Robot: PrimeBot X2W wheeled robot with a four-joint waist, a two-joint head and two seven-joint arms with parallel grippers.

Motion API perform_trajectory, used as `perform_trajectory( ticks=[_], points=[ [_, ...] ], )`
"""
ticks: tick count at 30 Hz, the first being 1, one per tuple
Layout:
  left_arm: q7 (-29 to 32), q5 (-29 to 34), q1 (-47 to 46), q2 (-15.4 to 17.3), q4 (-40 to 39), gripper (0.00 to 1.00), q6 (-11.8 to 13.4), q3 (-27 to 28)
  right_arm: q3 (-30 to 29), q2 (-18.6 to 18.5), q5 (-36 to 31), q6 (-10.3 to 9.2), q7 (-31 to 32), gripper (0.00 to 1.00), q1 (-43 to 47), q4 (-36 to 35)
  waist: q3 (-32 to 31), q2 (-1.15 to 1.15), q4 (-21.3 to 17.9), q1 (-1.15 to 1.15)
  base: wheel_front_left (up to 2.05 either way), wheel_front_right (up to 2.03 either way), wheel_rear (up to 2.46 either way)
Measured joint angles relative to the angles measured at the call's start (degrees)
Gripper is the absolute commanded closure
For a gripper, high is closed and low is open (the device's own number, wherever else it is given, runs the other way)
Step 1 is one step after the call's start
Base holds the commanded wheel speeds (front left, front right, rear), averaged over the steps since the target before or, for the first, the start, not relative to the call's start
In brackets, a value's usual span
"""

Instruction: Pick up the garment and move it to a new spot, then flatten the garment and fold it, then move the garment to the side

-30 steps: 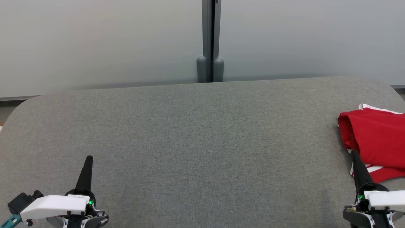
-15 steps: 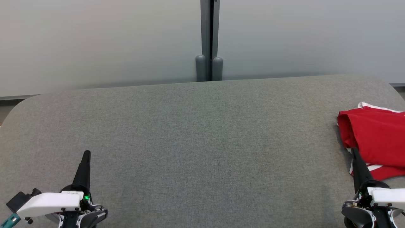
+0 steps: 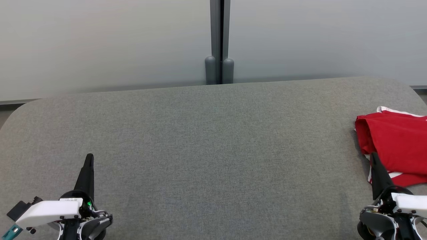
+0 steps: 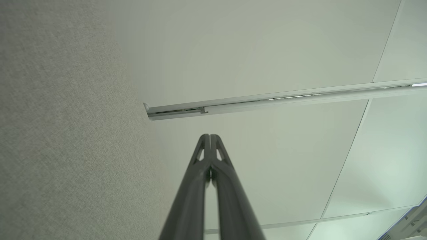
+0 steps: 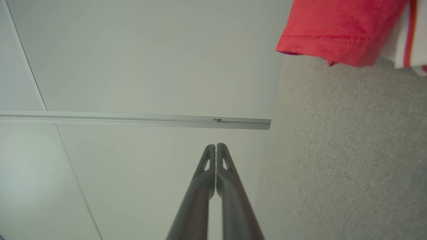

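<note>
A folded red garment with white striped trim lies at the far right of the grey fabric table, partly cut off by the head view's edge. Its red hem hangs into the top right of the right wrist view. My right gripper is shut and empty at the lower right, its tip overlapping the garment's near corner in the head view. The same gripper points at the wall, apart from the cloth. My left gripper is shut and empty at the lower left, its fingers pressed together.
A pale wall with a dark vertical post stands behind the table's far edge. A metal rail runs up the wall in both wrist views. The table's corners are rounded.
Both grippers have stayed nearly in place. The whole picture has shifted slightly, so the camera moved a little. The garment lies as before.
</note>
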Motion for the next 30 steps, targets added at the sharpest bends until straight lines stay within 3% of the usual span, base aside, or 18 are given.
perform_trajectory(
  ticks=[30],
  points=[
    [0.6, -1.8, -0.7, -0.3, 0.2, 1.00, -0.5, 0.7, -0.3, 0.2, 2.1, 0.00, 0.1, 1.00, -0.5, 0.5, 0.1, 0.00, -0.1, 0.00, 0.00, 0.00, 0.00]
  ],
)
